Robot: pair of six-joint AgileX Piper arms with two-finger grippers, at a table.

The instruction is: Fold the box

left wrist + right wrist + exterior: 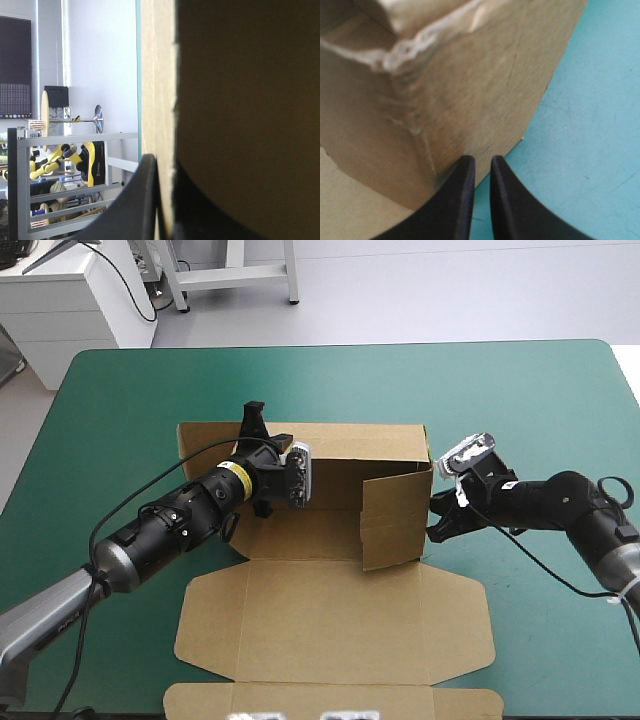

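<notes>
now left claw (164, 172) pinches the box (330, 620) wall; right claw (482, 161), slightly open, sits at its side.

Black left arm (175, 522), yellow band (231, 475), grey lower link (45, 612), black fingers (456, 202)

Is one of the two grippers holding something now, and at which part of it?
The left gripper holds the box: its jaws clamp the top edge of the far wall. The right gripper holds nothing, beside the right wall.
</notes>
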